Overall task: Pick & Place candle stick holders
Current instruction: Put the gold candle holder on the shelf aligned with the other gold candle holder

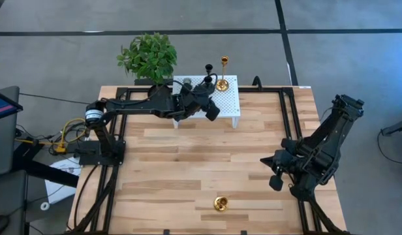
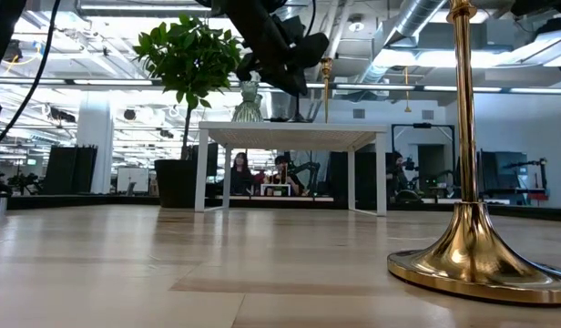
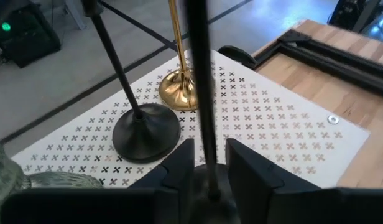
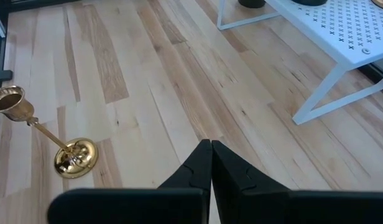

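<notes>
We find the left gripper (image 3: 209, 163) over the white perforated stand (image 3: 291, 127) at the table's far edge, its fingers (image 3: 179, 163) parted narrowly on either side of the slim stem of a black candle stick holder (image 3: 203, 93). The stem rises between them; whether the pads touch it we cannot tell. Just beside stands a second black holder (image 3: 145, 132), upright on its round base, and behind that a gold holder (image 3: 180, 87), also upright on the stand. At the stand's other end we see a grey-green holder (image 2: 248, 102), partly hidden by the arm in the high view. A potted plant (image 1: 149, 56) stands next to the stand, at the table's far left.

Well apart, near the front edge of the wooden table (image 1: 188, 176), a second gold holder (image 1: 220, 203) stands upright by itself.

The right gripper (image 4: 211, 163) hangs over bare table on the right side, fingers pressed together, holding nothing.
</notes>
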You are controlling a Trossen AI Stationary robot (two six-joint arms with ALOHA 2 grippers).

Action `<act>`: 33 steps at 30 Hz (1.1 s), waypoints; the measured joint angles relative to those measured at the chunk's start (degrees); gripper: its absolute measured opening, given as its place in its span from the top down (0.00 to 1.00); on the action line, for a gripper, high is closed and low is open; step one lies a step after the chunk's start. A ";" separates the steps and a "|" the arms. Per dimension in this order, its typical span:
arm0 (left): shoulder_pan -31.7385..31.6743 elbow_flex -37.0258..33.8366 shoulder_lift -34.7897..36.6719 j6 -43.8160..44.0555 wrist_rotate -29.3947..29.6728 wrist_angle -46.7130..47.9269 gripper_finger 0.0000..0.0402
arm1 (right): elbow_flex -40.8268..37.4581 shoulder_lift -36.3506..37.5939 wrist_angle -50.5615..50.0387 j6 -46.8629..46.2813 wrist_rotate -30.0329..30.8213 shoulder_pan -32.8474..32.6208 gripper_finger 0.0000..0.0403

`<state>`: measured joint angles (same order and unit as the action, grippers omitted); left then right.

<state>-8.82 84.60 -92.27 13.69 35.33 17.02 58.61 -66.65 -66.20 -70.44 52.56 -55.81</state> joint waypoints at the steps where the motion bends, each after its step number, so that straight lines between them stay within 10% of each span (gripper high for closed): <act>1: 0.00 -0.02 -0.02 -1.16 0.00 0.00 0.76 | 0.00 0.00 -0.01 -0.04 0.00 0.00 1.00; 15: 0.02 -0.02 -0.04 -2.81 0.34 -0.60 0.46 | 0.00 0.00 0.01 -0.13 0.00 0.02 1.00; 33: 1.30 0.15 4.81 -5.92 0.68 -2.67 0.48 | 0.02 0.03 -0.03 -0.15 0.04 0.19 1.00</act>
<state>-7.52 84.75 -87.46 7.76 36.01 14.35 58.63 -66.62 -66.24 -70.59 52.59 -55.62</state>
